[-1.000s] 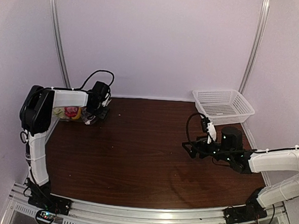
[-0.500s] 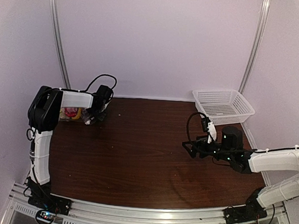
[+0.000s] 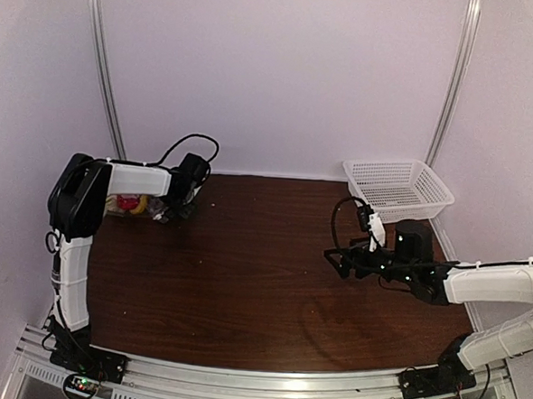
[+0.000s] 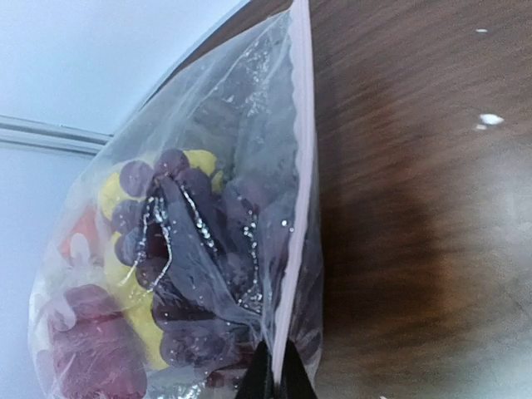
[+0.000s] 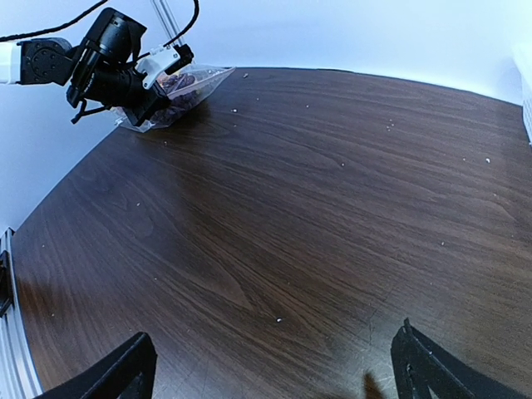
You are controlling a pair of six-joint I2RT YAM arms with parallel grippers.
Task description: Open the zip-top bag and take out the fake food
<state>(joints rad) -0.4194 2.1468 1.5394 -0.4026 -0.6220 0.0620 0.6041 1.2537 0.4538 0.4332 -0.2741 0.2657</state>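
Observation:
The zip-top bag (image 4: 224, 150) lies on the table at the far left (image 3: 126, 204), clear and crinkled, with its pinkish-white zip strip (image 4: 301, 166) running along the mouth. Inside is the fake food: a dark purple grape cluster (image 4: 191, 274), yellow pieces (image 4: 112, 187) and a red piece (image 4: 83, 349). My left gripper (image 4: 274, 374) is shut on the near end of the zip strip, at the bag's right side (image 3: 168, 210). My right gripper (image 5: 270, 366) hangs open over bare wood at mid-right (image 3: 340, 258), far from the bag (image 5: 179, 91).
A white mesh basket (image 3: 398, 189) stands at the back right corner. White walls with metal rails close in the table at the left, back and right. Small white specks dot the dark wood.
My left gripper has closed onto the bag's zip strip, and its wrist has shifted slightly right. The right arm has not moved.

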